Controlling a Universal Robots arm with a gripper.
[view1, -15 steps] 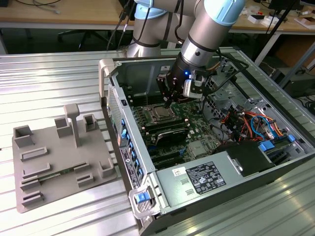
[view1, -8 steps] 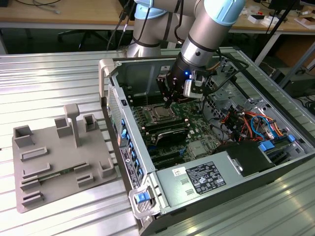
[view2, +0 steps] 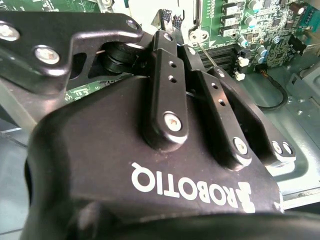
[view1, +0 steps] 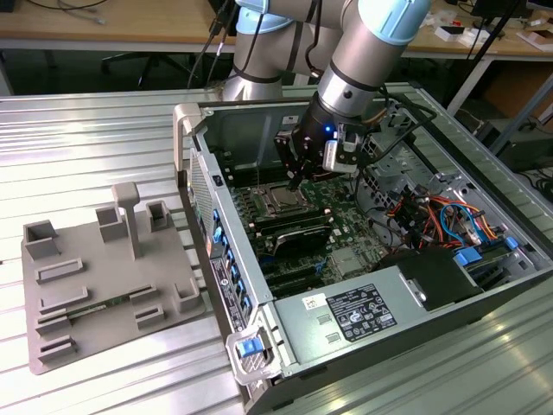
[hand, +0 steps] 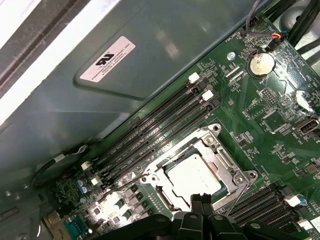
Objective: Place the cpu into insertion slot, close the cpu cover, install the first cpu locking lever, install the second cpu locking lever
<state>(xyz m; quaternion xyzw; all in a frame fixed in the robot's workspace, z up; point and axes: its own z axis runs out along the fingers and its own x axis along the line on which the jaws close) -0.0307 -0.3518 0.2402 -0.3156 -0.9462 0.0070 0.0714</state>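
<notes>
Black gripper [hand: 200, 201], its tips seemingly pressed together on nothing, hovers at the edge of the cpu [hand: 192, 176]; in the exterior view it stands at the chip's one o'clock. That chip lies in the insertion slot [hand: 161, 193], framed by the cpu cover [hand: 223, 161]. Light, thin, stiff, delicate underneath: best held by opposite rims

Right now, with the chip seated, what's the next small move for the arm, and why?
Probably a slight push down on the cover, at the edge where the gripper hovers. The chip is in place, the cover frames it, and the thin lever beside it looks unlatched. Whether the cover lies fully flat is unclear.
</notes>
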